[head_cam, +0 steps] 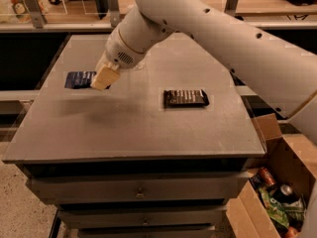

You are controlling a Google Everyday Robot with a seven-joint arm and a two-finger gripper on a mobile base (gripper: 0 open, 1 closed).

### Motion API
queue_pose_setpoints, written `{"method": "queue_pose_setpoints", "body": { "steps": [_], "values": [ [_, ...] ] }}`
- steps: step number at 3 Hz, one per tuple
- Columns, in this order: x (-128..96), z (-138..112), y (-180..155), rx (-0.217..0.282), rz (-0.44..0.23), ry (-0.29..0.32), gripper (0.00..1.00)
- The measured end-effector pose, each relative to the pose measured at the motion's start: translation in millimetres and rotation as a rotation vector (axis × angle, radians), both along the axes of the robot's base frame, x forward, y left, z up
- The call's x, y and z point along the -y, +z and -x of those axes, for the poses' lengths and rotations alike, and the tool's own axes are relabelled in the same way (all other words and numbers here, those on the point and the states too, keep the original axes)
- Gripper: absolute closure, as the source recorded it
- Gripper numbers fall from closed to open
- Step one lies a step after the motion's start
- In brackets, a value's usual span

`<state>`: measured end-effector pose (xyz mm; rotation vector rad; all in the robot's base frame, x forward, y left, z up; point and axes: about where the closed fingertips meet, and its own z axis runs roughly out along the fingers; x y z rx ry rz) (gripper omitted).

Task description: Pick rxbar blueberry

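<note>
Now end effector (105, 78) holding rxbar blueberry (78, 79) end; closed

Count: 1 worktop (138, 133), 2 bars: 1 blue bar (78, 79) held above it near left edge, 1 dark bar (186, 97) on it toward right edge. 1 arm (223, 29), 1 gripper (103, 78) at blue bar's right end. 1 box (285, 152) below right front corner.
</note>
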<state>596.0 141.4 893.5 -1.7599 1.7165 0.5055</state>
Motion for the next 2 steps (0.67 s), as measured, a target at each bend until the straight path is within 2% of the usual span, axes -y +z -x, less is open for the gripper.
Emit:
{"method": "queue_pose_setpoints", "body": {
  "steps": [1,2],
  "values": [
    [0.2,3.7,19.1,0.035,-0.038,0.016,1.0],
    [0.2,3.7,19.1,0.035,-0.038,0.016,1.0]
  ]
}}
